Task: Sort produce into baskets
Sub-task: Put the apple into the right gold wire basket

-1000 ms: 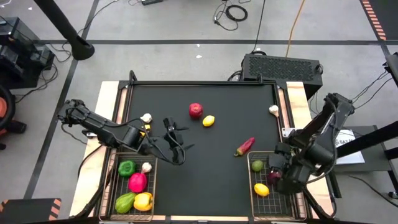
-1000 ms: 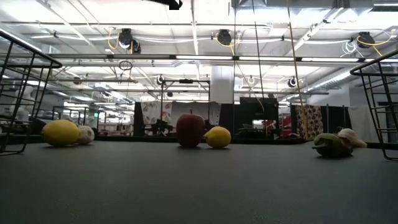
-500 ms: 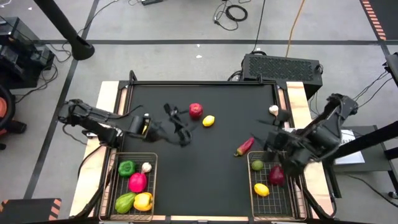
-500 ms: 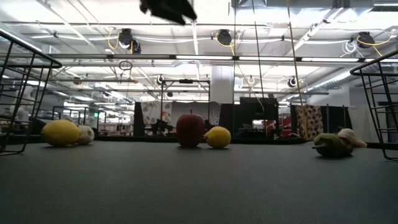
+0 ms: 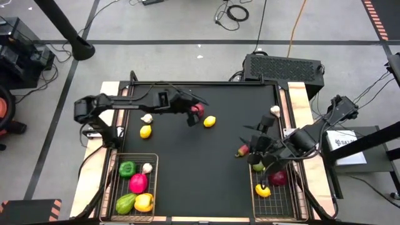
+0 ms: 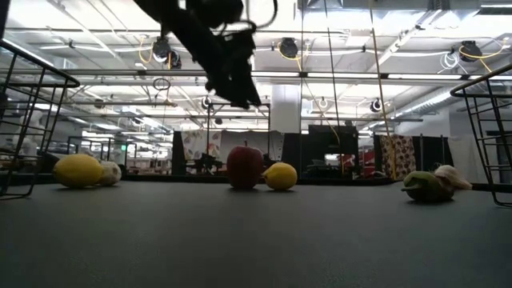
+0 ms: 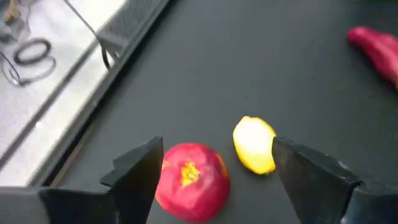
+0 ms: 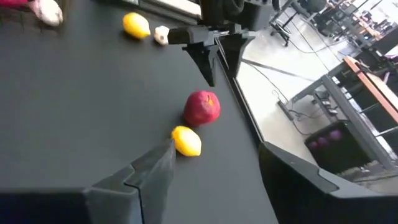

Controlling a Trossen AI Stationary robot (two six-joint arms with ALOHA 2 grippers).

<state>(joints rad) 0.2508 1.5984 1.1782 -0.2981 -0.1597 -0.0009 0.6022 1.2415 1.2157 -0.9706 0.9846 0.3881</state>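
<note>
A red apple (image 5: 199, 110) and a lemon (image 5: 210, 121) rest on the black mat near its far edge. My left gripper (image 5: 191, 111) hangs open just above the apple (image 7: 191, 190), one finger on either side and clear of it; the low view shows it (image 6: 232, 80) well over the apple (image 6: 244, 166). My right gripper (image 5: 249, 142) is open and holds nothing. It hovers by the dark red chili (image 5: 242, 150) at the far end of the right basket (image 5: 294, 187). The left basket (image 5: 155, 187) holds several peppers and a garlic bulb.
A garlic bulb (image 5: 147, 117) and a second lemon (image 5: 145, 131) lie at the mat's left, another garlic bulb (image 5: 275, 110) at its right edge. The right basket holds a lime (image 5: 258, 166), a dark red apple (image 5: 279, 178) and a lemon (image 5: 263, 190). Open mat lies in the middle.
My left gripper has swung from beside the left basket toward the far edge and the right, sinking until it hangs over the red apple. My right gripper has left the space over the right basket, gone toward the far edge and the chili, and turned to point across the mat.
</note>
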